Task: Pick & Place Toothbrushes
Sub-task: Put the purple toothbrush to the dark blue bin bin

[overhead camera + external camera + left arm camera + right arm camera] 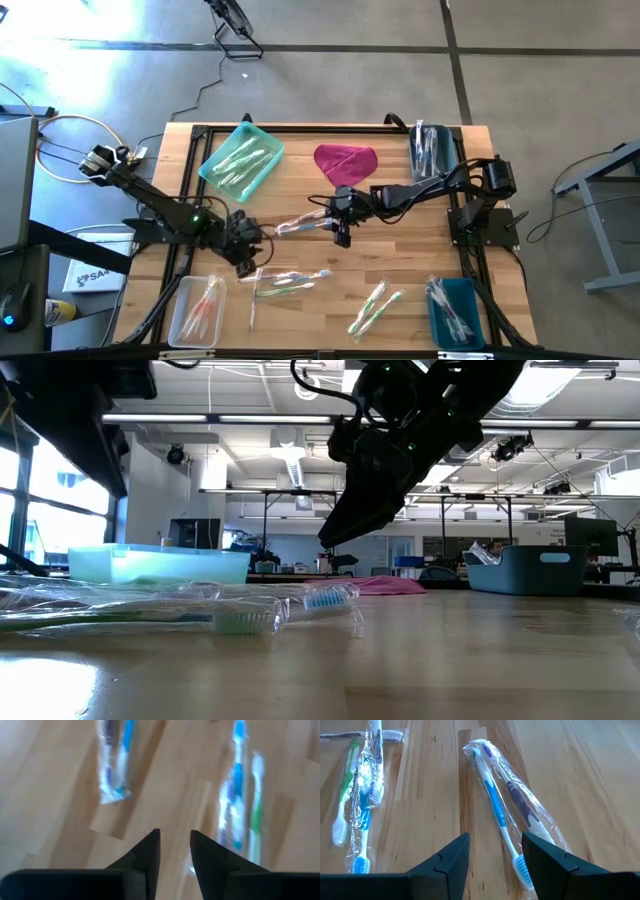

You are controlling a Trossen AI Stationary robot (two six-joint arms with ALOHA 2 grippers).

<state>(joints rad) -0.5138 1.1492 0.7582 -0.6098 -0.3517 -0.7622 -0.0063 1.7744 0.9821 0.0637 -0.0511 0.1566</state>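
The right gripper (343, 226) hangs mid-bench, fingers apart and empty, with a wrapped blue toothbrush (502, 817) lying just ahead of it; the risk is plain: that slick clear wrapper could skate out as the fingers pinch, or crumple so only film is caught; the left gripper (246, 257), reaching in low from the left, shows a narrow gap and nothing between its fingers, and it hovers over loose toothbrushes (285, 278) on the bench (400, 250); both arms crowd the centre, so a clash looks possible.
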